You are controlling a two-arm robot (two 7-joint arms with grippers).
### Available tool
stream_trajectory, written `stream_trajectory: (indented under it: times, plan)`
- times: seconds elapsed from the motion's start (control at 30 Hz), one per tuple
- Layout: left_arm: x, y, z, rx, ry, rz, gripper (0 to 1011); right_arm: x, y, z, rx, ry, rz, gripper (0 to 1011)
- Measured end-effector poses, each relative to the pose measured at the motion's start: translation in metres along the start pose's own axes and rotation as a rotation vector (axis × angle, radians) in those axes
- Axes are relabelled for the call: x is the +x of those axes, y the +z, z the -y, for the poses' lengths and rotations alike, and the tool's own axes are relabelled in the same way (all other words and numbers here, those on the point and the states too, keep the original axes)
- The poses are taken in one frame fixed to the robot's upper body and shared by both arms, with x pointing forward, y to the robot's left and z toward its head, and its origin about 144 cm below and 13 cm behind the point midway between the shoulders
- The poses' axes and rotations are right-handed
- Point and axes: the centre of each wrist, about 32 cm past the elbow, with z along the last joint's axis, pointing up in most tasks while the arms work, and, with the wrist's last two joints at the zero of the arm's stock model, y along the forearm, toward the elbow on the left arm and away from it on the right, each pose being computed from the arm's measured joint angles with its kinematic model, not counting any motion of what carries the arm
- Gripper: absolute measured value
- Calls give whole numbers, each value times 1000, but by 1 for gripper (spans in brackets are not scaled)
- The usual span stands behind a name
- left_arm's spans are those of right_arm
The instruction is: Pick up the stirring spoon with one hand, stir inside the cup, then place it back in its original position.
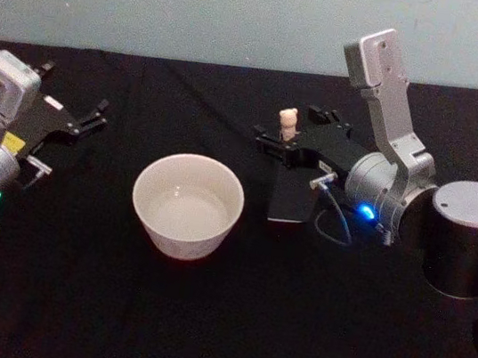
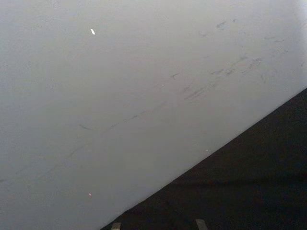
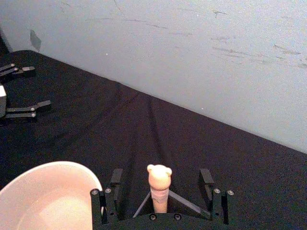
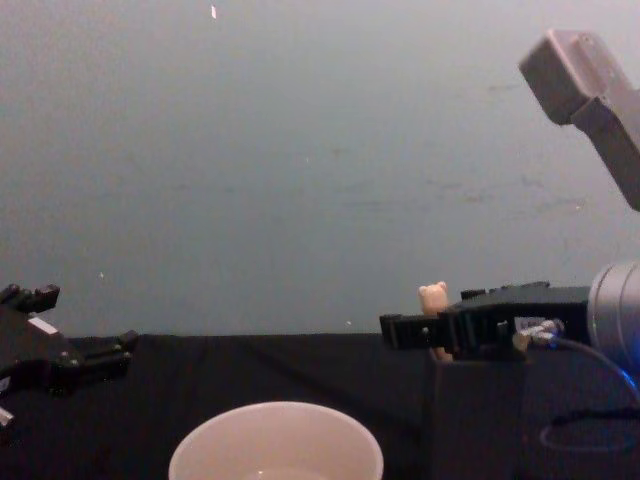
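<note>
A wide round cream cup sits about the middle of the black cloth-covered surface, with its open mouth up. Just beside it, toward the surface's right edge, is the dark square open-topped box holder. The slim stirring spoon with the cream handle and tiny bear head stands upright in it, and only the handle and head show above the box.

The right gripper, black with a white label on a silver wrist lit blue, hangs level over the holder and points toward the far wall. Its jaws are spread wide, one on each side of the bear head, and neither touches the handle.

The left gripper hangs in the air near the surface's left edge, well apart from the cup, with its jaws parted and holding nothing.
</note>
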Motion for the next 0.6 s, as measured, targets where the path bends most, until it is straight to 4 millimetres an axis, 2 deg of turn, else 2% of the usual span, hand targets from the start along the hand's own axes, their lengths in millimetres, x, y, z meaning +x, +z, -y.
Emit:
stream_trajectory:
  times: [0.53, 0.6]
  plan:
    - [0, 0, 0, 0, 0, 0, 1001, -1, 1, -4, -2, -3, 5, 1002]
    - [0, 0, 0, 0, 0, 0, 1001, -1, 1, -4, -2, -3, 4, 977]
